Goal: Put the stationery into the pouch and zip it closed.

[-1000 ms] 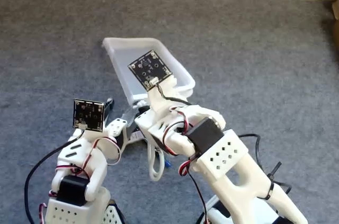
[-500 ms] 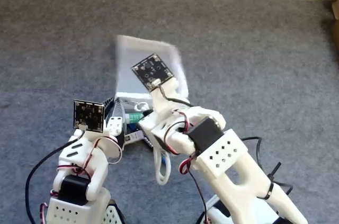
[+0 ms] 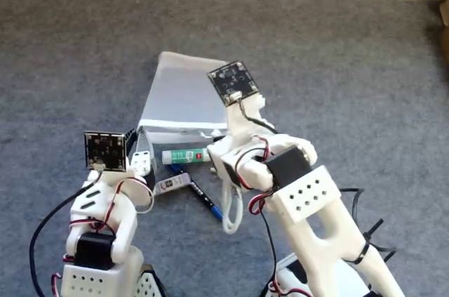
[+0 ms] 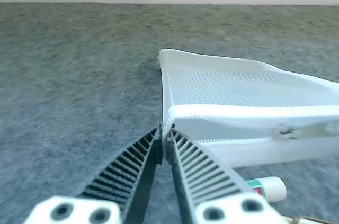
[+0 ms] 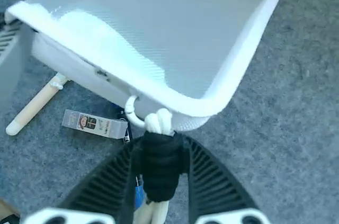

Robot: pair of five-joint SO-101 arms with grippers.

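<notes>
Pouch: white mesh pouch (image 3: 184, 93) — tilted up with its mouth raised a second ago, now held up off the grey surface (image 3: 351, 65) between both pairs of jaws, in roughly the same spot.
Stationery: glue stick (image 3: 186, 156), blue pen (image 3: 205, 200) and a small labelled piece (image 3: 172, 184), perhaps an eraser. Mostly hidden a second ago, now bare on the surface just in front of the pouch mouth, outside it.
Left jaws: closed to a narrow gap, pinching one corner of the pouch mouth. Moved only a little since the earlier frames.
Right jaws: clamped on the black-wrapped part of the white cord (image 5: 158, 122) tied to the other end of the pouch. Carried a little to the right, taking the pouch along.
Zipper: pull (image 4: 286, 130) visible along the mouth. The two lips look slightly parted, but cannot tell how far.
Meaning for the task: probably a setback or a reset — nothing loaded yet, as far as the mesh shows. Pouch held stretched at both ends, so no free jaws for picking. Likely one end must be released before the stationery can go in, and zipping only after that.
</notes>
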